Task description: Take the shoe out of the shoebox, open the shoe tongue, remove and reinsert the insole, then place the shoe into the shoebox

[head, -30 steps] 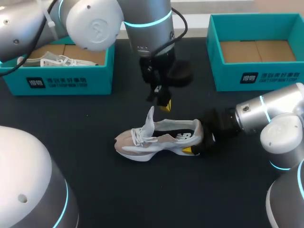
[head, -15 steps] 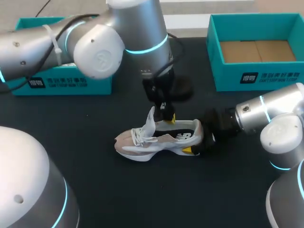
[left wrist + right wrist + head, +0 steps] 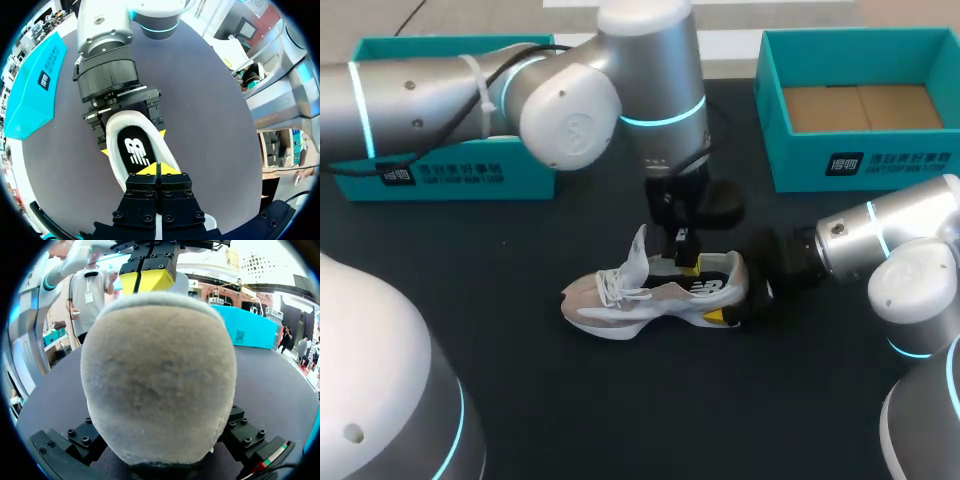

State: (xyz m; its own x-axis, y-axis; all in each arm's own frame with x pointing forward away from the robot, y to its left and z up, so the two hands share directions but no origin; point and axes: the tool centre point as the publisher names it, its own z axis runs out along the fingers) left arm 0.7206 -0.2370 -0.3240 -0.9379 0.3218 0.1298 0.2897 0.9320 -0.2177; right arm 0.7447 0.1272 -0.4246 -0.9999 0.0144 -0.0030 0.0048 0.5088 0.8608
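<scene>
shoe: one shoe [image 3: 650, 290], upright on the black table [image 3: 620, 400], tongue [image 3: 636, 250] raised
shoeboxes: two teal ones, one [image 3: 450, 175] far left, one [image 3: 865, 165] far right, both apart from the shoe
left gripper [image 3: 157, 170]: fingers pressed together, nothing seen between them, tips over the black insole [image 3: 134, 150]
right gripper [image 3: 735, 293]: clamped on the shoe's heel, one yellow tip on each side

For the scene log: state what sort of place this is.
Probably a robotics lab test bench: a left arm and right arm over a black table, a shoe between them, two teal shoeboxes at the back.
</scene>
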